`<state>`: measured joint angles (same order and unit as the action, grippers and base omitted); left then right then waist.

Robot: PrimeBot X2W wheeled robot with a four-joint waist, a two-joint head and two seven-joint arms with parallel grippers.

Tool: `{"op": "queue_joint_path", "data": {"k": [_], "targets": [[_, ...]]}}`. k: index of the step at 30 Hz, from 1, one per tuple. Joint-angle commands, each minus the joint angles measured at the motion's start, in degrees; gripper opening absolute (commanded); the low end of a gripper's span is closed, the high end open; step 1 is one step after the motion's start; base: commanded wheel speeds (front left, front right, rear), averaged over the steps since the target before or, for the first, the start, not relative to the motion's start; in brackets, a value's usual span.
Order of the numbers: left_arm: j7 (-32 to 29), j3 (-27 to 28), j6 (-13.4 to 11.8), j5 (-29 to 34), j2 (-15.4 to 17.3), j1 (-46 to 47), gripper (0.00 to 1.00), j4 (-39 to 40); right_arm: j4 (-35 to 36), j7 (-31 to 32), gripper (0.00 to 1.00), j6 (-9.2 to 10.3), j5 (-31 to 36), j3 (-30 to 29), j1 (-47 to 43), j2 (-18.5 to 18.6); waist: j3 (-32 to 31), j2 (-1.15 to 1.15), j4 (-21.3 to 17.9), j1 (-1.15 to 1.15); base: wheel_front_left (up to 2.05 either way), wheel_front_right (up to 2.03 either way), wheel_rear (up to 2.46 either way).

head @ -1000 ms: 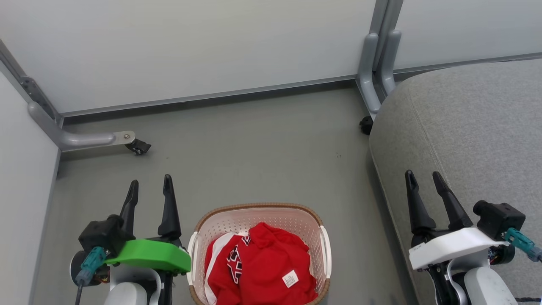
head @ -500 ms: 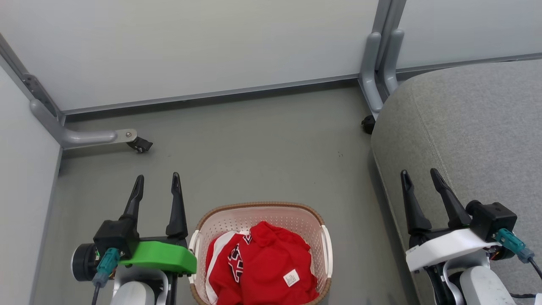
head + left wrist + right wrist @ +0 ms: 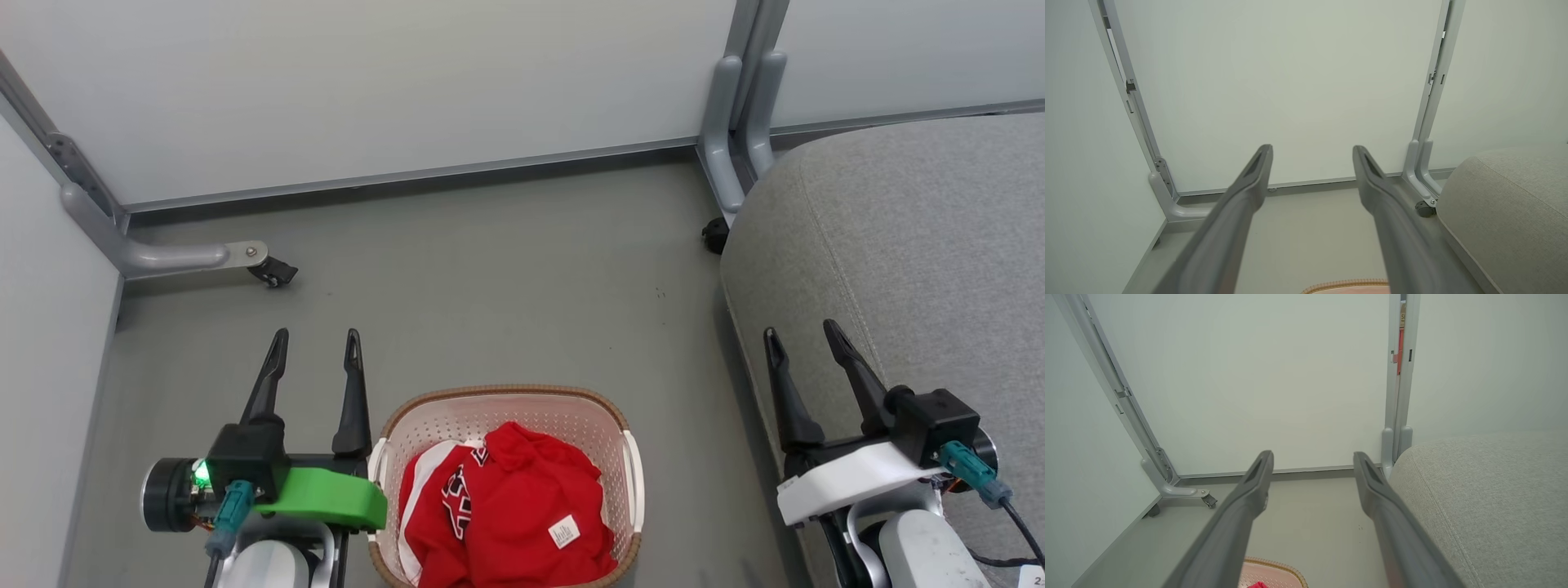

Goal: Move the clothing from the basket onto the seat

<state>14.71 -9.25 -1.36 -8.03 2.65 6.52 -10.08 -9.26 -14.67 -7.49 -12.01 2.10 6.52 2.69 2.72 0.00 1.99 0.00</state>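
Red clothing with white stripes, a black-and-white logo and a small white tag lies bunched in the cream basket with a brown rim, on the floor at the bottom middle of the head view. A sliver of that rim shows in the left wrist view, and the rim with a scrap of red in the right wrist view. The grey seat fills the right side. My left gripper stands open just left of the basket, empty. My right gripper is open over the seat's left edge, empty.
Pale partition panels close off the back and left. Their grey metal feet on castors stand at the left and near the seat's far corner. Grey floor lies between the basket and the back panel.
The head view has shifted a little. My left gripper has turned and reached slightly forward beside the basket. The right gripper edged slightly left. Both stay open.
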Motion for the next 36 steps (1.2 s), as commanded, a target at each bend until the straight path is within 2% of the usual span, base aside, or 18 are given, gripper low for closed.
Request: {"op": "queue_joint_path", "data": {"k": [1,21,29,36], "targets": [[0.49,-0.15,-0.25,1.14,0.41,1.08,1.0,0.25,-0.15,-0.52,1.0,0.0,1.14,0.09,0.61,0.35,0.05,0.0,0.04,0.0,0.0,0.0,0.0],[0.46,0.09,0.49,0.16,0.39,1.66,1.0,-0.74,-0.76,-0.61,1.0,0.0,1.07,0.64,1.37,0.35,0.8,0.0,-0.6,0.0,0.0,0.0,0.0],[0.46,-0.52,3.23,1.13,0.38,5.29,1.0,-3.12,0.68,-0.61,1.0,0.01,0.69,0.99,3.1,0.34,4.1,0.0,-3.48,0.0,0.0,0.0,0.0],[0.45,-0.44,5.13,2.34,0.49,10.64,1.0,-7.04,2.51,-0.61,1.0,0.01,0.68,1.22,5.6,0.31,9.51,0.0,-6.85,0.0,0.0,0.0,0.0]]}}
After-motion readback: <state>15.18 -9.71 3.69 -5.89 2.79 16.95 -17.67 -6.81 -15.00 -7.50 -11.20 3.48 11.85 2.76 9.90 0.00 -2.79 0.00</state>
